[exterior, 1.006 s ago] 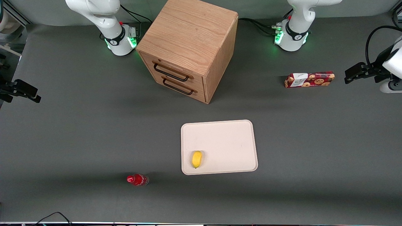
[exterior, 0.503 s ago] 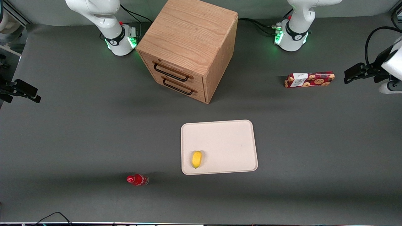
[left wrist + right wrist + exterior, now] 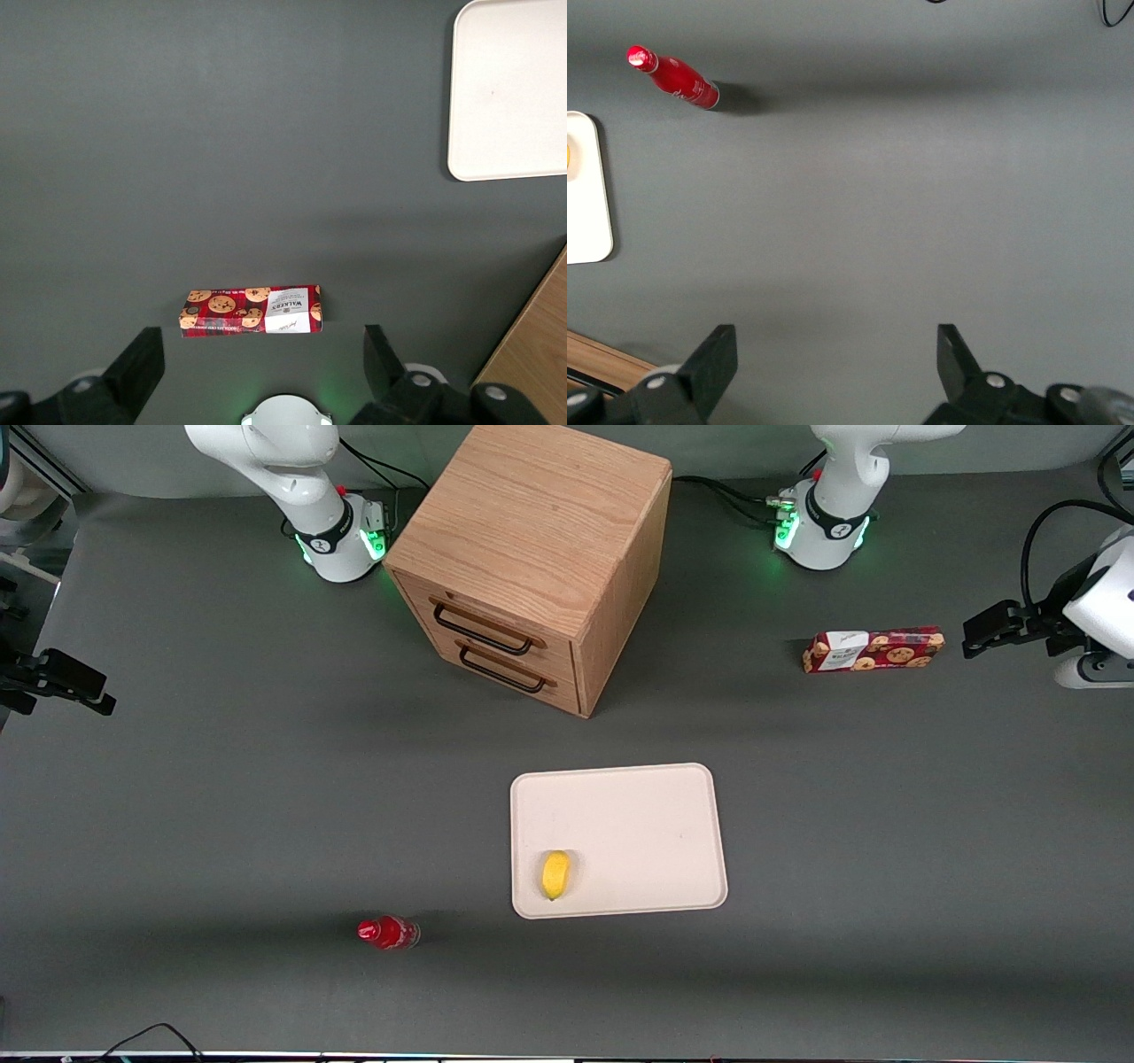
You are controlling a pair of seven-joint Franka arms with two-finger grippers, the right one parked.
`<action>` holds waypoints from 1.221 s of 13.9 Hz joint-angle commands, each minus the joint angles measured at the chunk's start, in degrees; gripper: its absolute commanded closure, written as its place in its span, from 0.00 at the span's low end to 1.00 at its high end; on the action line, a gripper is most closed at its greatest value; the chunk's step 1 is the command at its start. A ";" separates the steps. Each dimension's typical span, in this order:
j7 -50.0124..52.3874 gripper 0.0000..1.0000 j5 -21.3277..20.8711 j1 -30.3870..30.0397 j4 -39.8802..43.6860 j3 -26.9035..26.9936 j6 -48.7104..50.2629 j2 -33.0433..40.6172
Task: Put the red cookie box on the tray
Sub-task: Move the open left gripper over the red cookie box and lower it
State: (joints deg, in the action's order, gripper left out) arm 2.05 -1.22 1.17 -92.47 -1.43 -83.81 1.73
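Gripper (image 3: 261, 359) mine, fingers spread wide, holding nothing, hanging above the table near the red cookie box (image 3: 873, 649) at the working arm's end. Box lies flat on the gray table (image 3: 221, 797), well apart from the tray (image 3: 638, 815). Tray carries 1 lemon (image 3: 555, 874); cabinet (image 3: 532, 558) has 2 drawers.

The red cookie box (image 3: 252, 309) bears "Walkers" on its white label patch.
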 commanded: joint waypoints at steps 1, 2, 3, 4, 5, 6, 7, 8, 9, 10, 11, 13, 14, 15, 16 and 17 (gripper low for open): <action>-0.90 0.00 -0.01 0.50 1.24 0.11 1.28 -0.50; -2.65 0.00 -0.01 0.50 0.97 0.11 1.29 -0.41; -5.01 0.00 -0.01 0.50 0.71 0.11 1.37 -0.41; -8.00 0.00 -0.01 0.42 0.27 0.20 1.72 -0.24; -10.98 0.00 -0.09 0.33 0.27 0.28 2.94 -0.23; -14.15 0.00 -0.27 0.33 0.01 0.37 3.91 -0.15; -16.88 0.00 -0.53 0.33 -0.43 0.46 4.44 0.11; -19.34 0.00 -0.79 0.24 -0.96 0.55 4.54 0.20; -21.89 0.00 -0.80 0.06 -1.83 0.72 4.54 0.38; -24.18 0.00 -0.80 -0.20 -3.41 0.99 4.45 1.08; -27.07 0.00 -0.88 -0.20 -5.68 1.60 4.01 2.56; -31.21 0.00 -1.58 -0.29 -12.26 2.30 2.88 6.86; -34.27 0.00 -2.20 -0.29 -16.48 3.35 0.95 9.58; -38.40 0.00 -2.55 -0.38 -21.04 3.71 -1.76 12.13; -41.39 0.00 -2.73 -0.46 -25.35 4.93 -3.88 14.42; -43.95 0.00 -3.17 -0.38 -29.57 6.25 -6.08 16.53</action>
State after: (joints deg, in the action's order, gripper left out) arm -36.03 -3.26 0.84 -110.58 2.95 -84.42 10.49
